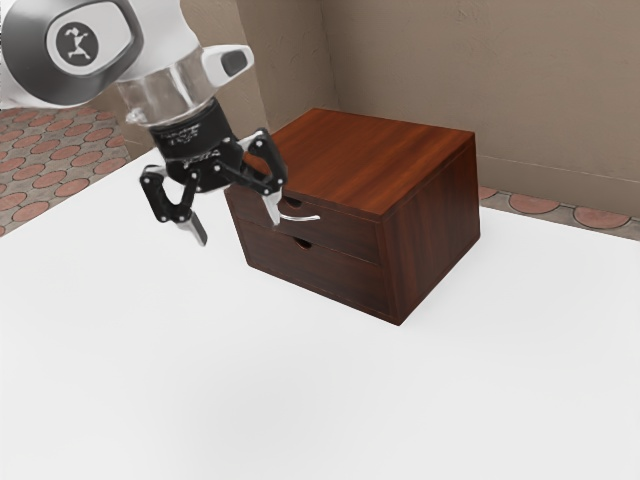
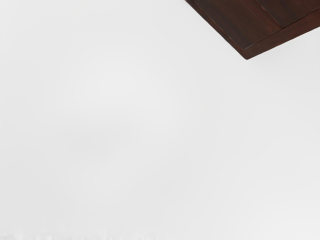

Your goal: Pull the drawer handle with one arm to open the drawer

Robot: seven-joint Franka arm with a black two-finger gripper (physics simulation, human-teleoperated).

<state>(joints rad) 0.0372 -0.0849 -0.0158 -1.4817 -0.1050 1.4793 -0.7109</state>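
A dark wooden cabinet (image 1: 380, 200) with two drawers stands on the white table (image 1: 300, 400). The upper drawer's front (image 1: 330, 225) carries a thin silver handle (image 1: 303, 217); the lower drawer (image 1: 320, 265) sits beneath it, and both fronts look flush with the cabinet. My black gripper (image 1: 232, 219) hangs open just off the cabinet's front corner nearest the exterior view's left, fingers pointing down. One fingertip (image 1: 272, 210) is level with the handle and close beside its end; the other (image 1: 195, 232) is out over the table. In the wrist view a corner of the cabinet (image 2: 250, 25) lies beyond the hand.
White tabletop (image 2: 125, 140) spreads wide in front of the cabinet and toward the exterior view's left. Beyond the table are a tiled floor (image 1: 50, 160) and beige walls (image 1: 480, 70).
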